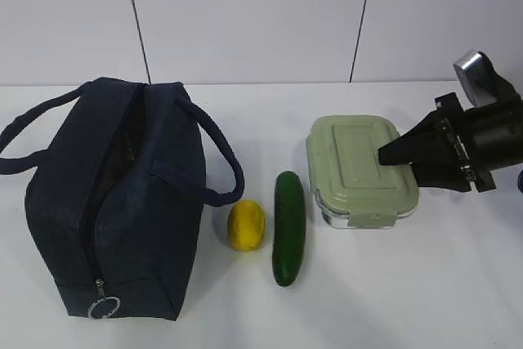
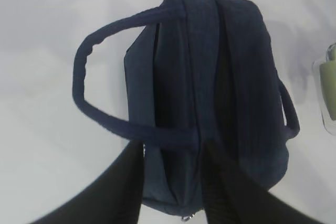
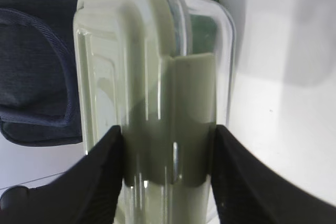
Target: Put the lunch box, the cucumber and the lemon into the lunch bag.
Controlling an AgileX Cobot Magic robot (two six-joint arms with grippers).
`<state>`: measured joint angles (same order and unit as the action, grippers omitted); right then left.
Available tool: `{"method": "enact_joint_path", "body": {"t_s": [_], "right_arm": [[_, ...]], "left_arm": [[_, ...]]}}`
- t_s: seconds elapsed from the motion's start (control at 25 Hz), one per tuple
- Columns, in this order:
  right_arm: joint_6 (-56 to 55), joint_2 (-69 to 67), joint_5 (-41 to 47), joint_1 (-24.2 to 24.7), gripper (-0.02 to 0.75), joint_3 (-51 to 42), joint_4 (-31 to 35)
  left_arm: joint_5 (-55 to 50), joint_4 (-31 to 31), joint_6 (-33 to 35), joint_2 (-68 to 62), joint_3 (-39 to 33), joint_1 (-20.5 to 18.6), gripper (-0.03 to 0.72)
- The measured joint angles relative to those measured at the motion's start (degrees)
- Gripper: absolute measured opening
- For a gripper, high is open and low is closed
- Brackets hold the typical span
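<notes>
The dark navy lunch bag [image 1: 114, 202] stands at the left with its top zipper open and its ring pull [image 1: 104, 307] at the near end. A yellow lemon [image 1: 245, 225] and a dark green cucumber [image 1: 289, 228] lie side by side to its right. Farther right is the lunch box [image 1: 355, 165] with its pale green lid. My right gripper [image 1: 391, 153] is shut on the box's right end, and its fingers [image 3: 105, 171] press both sides of the snap flap [image 3: 184, 108]. My left gripper [image 2: 170, 156] is open clear of the lunch bag, holding nothing.
A white tabletop [image 1: 392, 292] meets a white panelled wall [image 1: 261, 14] behind. One bag handle [image 1: 225, 161] hangs out toward the lemon; the other handle [image 2: 89, 93] loops out on the far side. My left arm is outside the exterior view.
</notes>
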<state>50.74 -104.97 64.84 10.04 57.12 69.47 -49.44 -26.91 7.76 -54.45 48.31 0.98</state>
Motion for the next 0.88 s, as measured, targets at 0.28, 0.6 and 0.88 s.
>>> {"method": "enact_joint_path", "body": {"t_s": [0.28,0.6,0.88], "right_arm": [[-0.8,1.8,0.1,0.0,0.355,0.0,0.0],[-1.6,2.0,0.2,-0.1,0.355,0.0,0.0],[-1.9,2.5,0.4,-2.6,0.355,0.0,0.2]], "left_arm": [[-6.0,-7.7,6.6,-15.7,10.6,0.0,0.264],[-7.6,-12.9,12.1,-27.2,13.4,0.0,0.268],[-7.5,-13.0,13.7,-32.3,13.4,0.0,0.271]]}}
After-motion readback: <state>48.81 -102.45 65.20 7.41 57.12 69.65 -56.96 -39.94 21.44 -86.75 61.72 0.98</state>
